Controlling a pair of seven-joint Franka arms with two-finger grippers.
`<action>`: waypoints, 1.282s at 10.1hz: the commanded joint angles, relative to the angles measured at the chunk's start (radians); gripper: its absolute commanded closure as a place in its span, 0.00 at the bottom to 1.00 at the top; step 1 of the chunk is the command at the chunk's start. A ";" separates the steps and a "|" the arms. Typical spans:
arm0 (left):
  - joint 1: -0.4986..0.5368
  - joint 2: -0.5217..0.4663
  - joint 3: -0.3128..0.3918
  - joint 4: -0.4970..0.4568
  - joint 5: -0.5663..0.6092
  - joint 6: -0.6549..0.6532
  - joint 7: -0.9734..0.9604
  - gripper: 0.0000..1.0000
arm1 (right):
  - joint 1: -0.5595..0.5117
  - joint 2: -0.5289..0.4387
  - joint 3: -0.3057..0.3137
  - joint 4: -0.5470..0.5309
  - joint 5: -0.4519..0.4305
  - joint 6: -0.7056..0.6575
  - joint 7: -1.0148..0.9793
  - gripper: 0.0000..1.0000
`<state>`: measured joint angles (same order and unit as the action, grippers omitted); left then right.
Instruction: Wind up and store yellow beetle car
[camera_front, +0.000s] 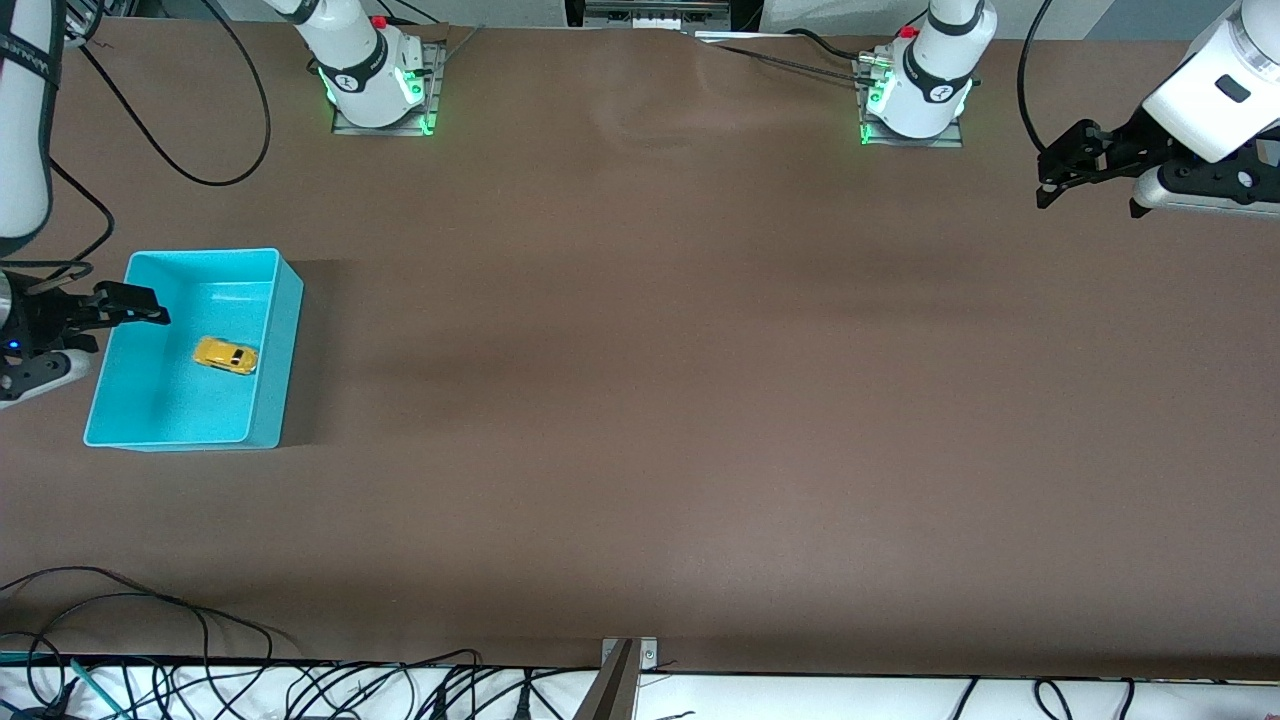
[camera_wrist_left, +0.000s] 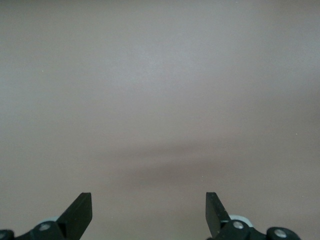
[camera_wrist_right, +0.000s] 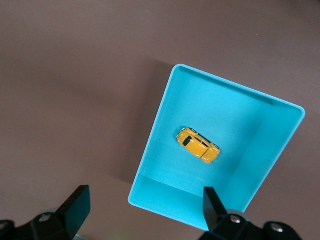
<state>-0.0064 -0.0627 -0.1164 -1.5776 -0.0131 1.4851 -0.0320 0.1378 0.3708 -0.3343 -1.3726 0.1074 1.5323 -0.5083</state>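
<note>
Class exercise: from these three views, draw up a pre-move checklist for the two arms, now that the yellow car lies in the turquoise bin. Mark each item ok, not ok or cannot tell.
1. yellow beetle car inside the turquoise bin, on its floor: ok.
2. Car free of both grippers: ok.
3. right gripper open and holding nothing, over the bin's edge at the right arm's end: ok.
4. left gripper open and holding nothing, waiting over bare table at the left arm's end: ok.
5. Bin upright on the table: ok.
6. Car wound up: cannot tell.
</note>
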 joint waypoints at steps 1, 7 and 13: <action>-0.004 -0.006 0.001 0.010 0.010 -0.012 -0.009 0.00 | 0.038 -0.050 0.006 0.003 -0.023 -0.043 0.176 0.01; -0.004 -0.006 0.003 0.010 0.010 -0.012 -0.009 0.00 | 0.091 -0.164 0.015 -0.158 -0.090 0.043 0.264 0.00; -0.006 -0.008 0.001 0.010 0.010 -0.012 -0.009 0.00 | -0.070 -0.291 0.254 -0.297 -0.190 0.126 0.378 0.00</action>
<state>-0.0068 -0.0627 -0.1166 -1.5776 -0.0131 1.4850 -0.0320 0.0862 0.1582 -0.1018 -1.5627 -0.0761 1.6047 -0.1508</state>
